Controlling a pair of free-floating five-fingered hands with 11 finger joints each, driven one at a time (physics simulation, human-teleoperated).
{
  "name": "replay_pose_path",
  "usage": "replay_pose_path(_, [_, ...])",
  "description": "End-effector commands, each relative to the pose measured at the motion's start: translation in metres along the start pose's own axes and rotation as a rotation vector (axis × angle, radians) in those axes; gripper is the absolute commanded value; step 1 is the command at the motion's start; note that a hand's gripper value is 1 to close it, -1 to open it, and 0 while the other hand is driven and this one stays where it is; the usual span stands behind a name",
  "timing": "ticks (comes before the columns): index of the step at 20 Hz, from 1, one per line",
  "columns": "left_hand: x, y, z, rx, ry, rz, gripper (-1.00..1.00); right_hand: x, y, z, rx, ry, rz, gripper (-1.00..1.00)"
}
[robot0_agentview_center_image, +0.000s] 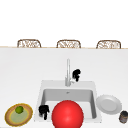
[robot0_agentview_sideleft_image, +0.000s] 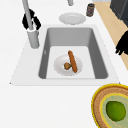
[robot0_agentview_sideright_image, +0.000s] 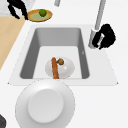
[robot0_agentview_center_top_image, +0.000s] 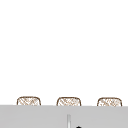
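My right hand (robot0_agentview_center_image: 76, 74) is just right of the grey faucet (robot0_agentview_center_image: 68, 72), behind the sink (robot0_agentview_center_image: 93, 88). In the right side view its fingers (robot0_agentview_sideright_image: 106, 37) curl round the faucet's small side handle (robot0_agentview_sideright_image: 100, 41). My left hand (robot0_agentview_center_image: 44, 111) hangs over the sink's front left corner with relaxed fingers pointing down and holds nothing. It also appears at the counter's front edge as a left hand (robot0_agentview_sideleft_image: 122, 45). In the basin a white dish (robot0_agentview_sideleft_image: 60, 67) holds a long brown sausage (robot0_agentview_sideleft_image: 72, 61) and a small brown lump (robot0_agentview_sideleft_image: 67, 66).
A large red ball (robot0_agentview_center_image: 67, 114) covers the sink's front middle in the front view. A woven plate (robot0_agentview_center_image: 10, 117) with a lime (robot0_agentview_center_image: 19, 109) lies at the front left. A white plate (robot0_agentview_center_image: 109, 104) and a dark can (robot0_agentview_center_image: 123, 116) stand at the right. Three chairs (robot0_agentview_center_image: 68, 44) line the far edge.
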Motion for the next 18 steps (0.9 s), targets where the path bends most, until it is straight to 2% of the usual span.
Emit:
replay_pose_path(1, [0.0,0.0,0.0,0.0,0.0,0.0,0.0,-0.016,0.024,-0.016,0.036,-0.026,0.016,1.0])
replay_pose_path(5, [0.0,0.0,0.0,0.0,0.0,0.0,0.0,-0.01,0.016,-0.014,0.021,-0.015,0.024,1.0])
replay_pose_path(6, [0.0,0.0,0.0,0.0,0.0,0.0,0.0,-0.001,0.003,-0.008,0.021,0.01,0.017,1.0])
replay_pose_path(8, [0.0,0.0,0.0,0.0,0.0,0.0,0.0,-0.001,-0.004,-0.003,0.008,0.001,-0.002,1.0])
replay_pose_path(9, [0.0,0.0,0.0,0.0,0.0,0.0,0.0,0.0,0.0,0.0,0.014,0.0,-0.003,-1.0])
replay_pose_path(10, [0.0,0.0,0.0,0.0,0.0,0.0,0.0,0.002,-0.006,0.003,0.046,-0.002,0.025,-1.0])
replay_pose_path(13, [0.0,0.0,0.0,0.0,0.0,0.0,0.0,0.002,-0.018,0.02,0.04,0.004,0.043,-1.0])
replay_pose_path(18, [0.0,0.0,0.0,0.0,0.0,0.0,0.0,-0.005,-0.044,0.052,0.039,0.018,0.026,-1.0])
